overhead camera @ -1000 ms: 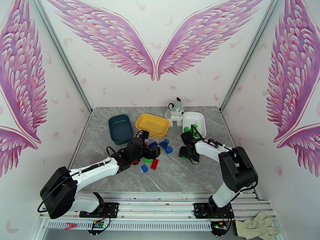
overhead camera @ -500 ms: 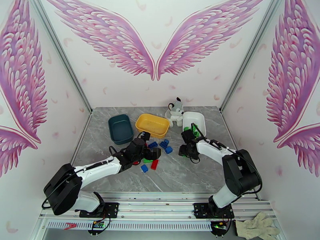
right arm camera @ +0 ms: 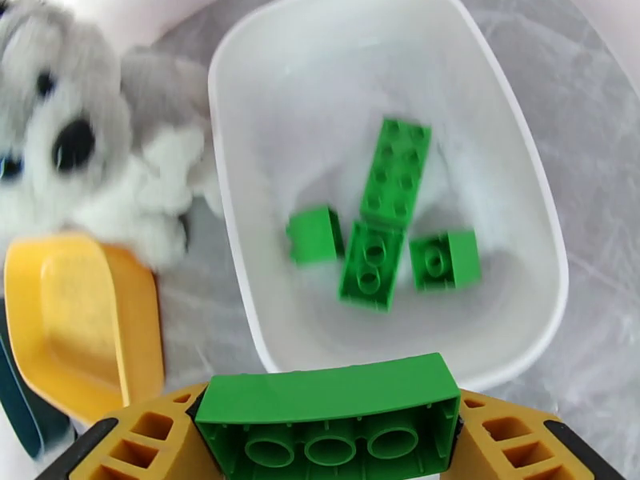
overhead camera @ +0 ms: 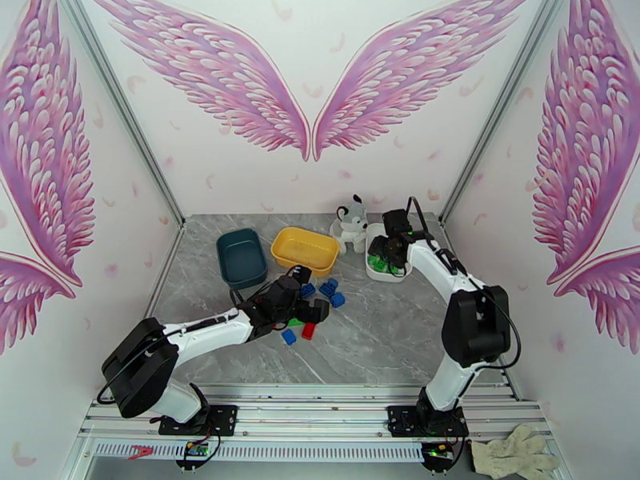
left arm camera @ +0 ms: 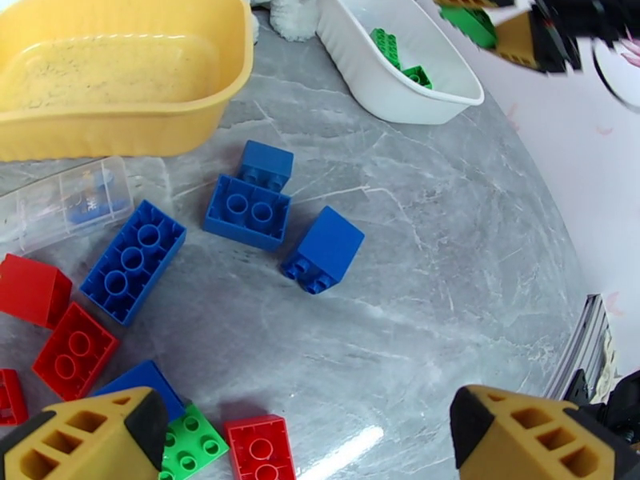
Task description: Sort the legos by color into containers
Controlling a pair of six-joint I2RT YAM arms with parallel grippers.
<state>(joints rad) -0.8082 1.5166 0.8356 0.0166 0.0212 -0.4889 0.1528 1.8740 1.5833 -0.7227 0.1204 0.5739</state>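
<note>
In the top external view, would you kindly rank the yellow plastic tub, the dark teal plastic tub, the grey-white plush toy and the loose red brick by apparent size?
Largest: the yellow plastic tub and the dark teal plastic tub, too alike to rank.
Next: the grey-white plush toy.
Smallest: the loose red brick.

L jaws open, low; R jaws clamped, arm (overhead camera: 434,262) extended fwd.

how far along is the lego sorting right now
Early. Done: four green bricks lie in the white tub. In hand: the right end effector holds a long green brick over that tub. Still to do: blue bricks, red bricks and one loose green brick sit on the table by the open left end effector; the yellow tub and teal tub look empty.
</note>
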